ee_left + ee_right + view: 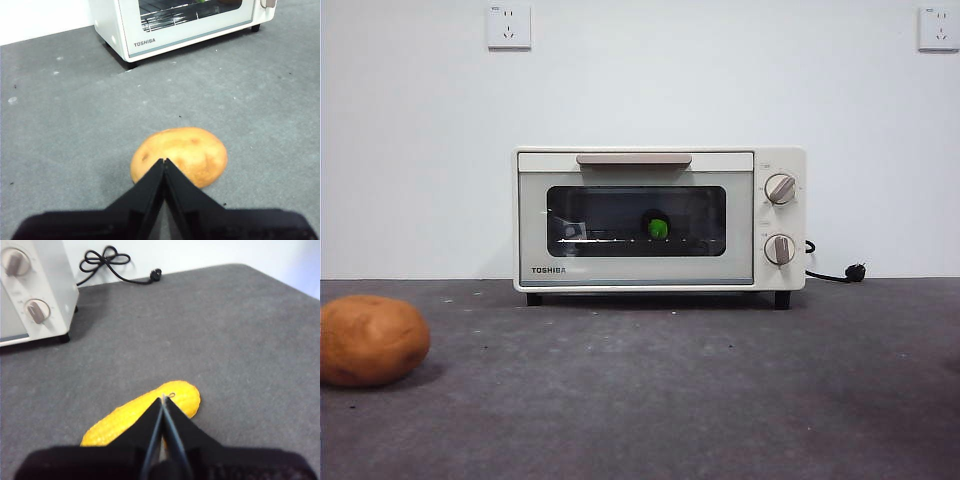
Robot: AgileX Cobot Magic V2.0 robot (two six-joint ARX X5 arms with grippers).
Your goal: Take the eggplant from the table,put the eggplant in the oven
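The cream-white Toshiba oven stands at the back of the dark grey table with its door closed. Behind the dark glass window, the eggplant shows as a dark shape with its green stem cap facing the front, lying on the wire rack. In the left wrist view the oven is far off, and my left gripper is shut and holds nothing, above the potato. My right gripper is shut and holds nothing, above a yellow corn cob. Neither gripper appears in the front view.
An orange-brown potato lies at the front left of the table, under my left gripper. A yellow corn cob lies on the right side. The oven's black power cord trails behind its right side, coiled by the wall.
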